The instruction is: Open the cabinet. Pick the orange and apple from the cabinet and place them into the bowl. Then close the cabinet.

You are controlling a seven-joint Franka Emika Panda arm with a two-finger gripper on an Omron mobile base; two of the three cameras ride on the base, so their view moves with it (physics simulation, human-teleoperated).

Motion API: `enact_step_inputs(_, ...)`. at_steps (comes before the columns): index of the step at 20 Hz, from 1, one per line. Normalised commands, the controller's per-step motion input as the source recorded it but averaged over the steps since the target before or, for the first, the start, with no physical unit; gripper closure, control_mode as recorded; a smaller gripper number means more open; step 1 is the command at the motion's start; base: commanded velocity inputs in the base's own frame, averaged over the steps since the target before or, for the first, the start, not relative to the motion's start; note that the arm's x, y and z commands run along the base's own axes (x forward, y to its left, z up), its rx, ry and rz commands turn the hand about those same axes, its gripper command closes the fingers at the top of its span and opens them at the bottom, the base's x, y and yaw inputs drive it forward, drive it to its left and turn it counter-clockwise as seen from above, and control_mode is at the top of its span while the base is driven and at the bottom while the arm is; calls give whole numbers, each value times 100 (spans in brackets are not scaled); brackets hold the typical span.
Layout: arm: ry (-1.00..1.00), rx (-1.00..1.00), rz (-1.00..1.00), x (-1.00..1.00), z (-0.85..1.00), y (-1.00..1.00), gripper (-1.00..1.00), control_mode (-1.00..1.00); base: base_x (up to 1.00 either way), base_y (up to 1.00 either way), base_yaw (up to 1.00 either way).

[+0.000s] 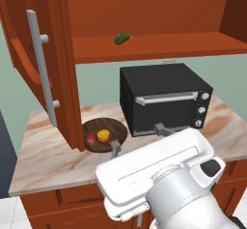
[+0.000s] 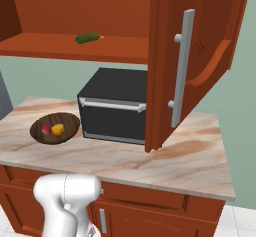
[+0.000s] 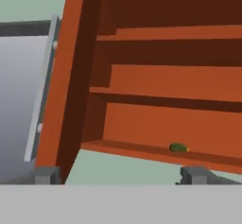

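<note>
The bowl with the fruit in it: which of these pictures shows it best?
The right base view: the bowl sits close and unobstructed on the counter, with the apple and orange plainly inside. The left base view shows it too, but with the gripper over its front rim. The hand view looks up at the cabinet shelves instead.

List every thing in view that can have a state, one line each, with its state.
cabinet: both doors open, green vegetable on its bottom shelf
bowl: upright on the counter, holding both fruits
orange: in the bowl
apple: in the bowl, beside the orange
microwave: door shut
gripper: open, holding nothing
</note>
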Motion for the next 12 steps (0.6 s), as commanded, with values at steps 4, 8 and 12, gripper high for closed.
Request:
enact_step_inputs(4,-27,11,-2,-2,0,43,-100,-100,0,0,0)
enact_step_inputs(8,-27,14,-8,4,0,54,-100,-100,0,0,0)
enact_step_inputs(12,-21,14,-17,33,-8,53,-100,-100,0,0,0)
